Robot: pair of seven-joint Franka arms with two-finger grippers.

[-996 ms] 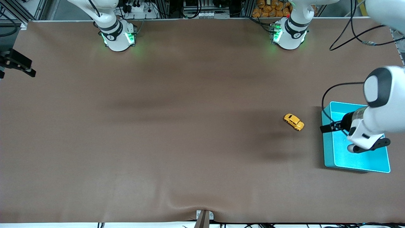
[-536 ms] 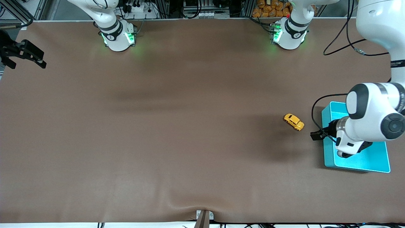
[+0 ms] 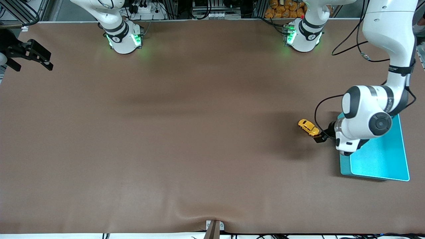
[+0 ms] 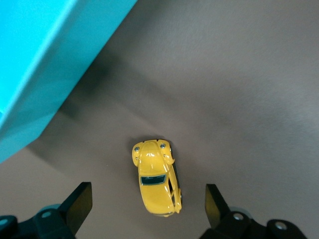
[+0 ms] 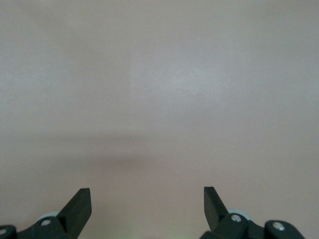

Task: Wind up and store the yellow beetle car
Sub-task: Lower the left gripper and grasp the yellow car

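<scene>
Brown tabletop is carrying the yellow beetle car (image 3: 308,128) beside the teal bin (image 3: 378,159), where the left gripper (image 4: 148,209) is hovering spread-jawed to straddle it, while the right gripper (image 5: 147,209) is waiting released at its own end.

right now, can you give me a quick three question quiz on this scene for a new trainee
1. True or false: the left gripper has its fingers shut on the yellow beetle car.
2. Which does the yellow beetle car rest on? A) the brown table B) the inside of the teal bin C) the right gripper
3. Fill in: the right gripper waits over the table's edge at the ____ arm's end.

Key
1. False: the fingers are open, with the car on the table between them in the left wrist view.
2. A, beside the bin.
3. right
</scene>
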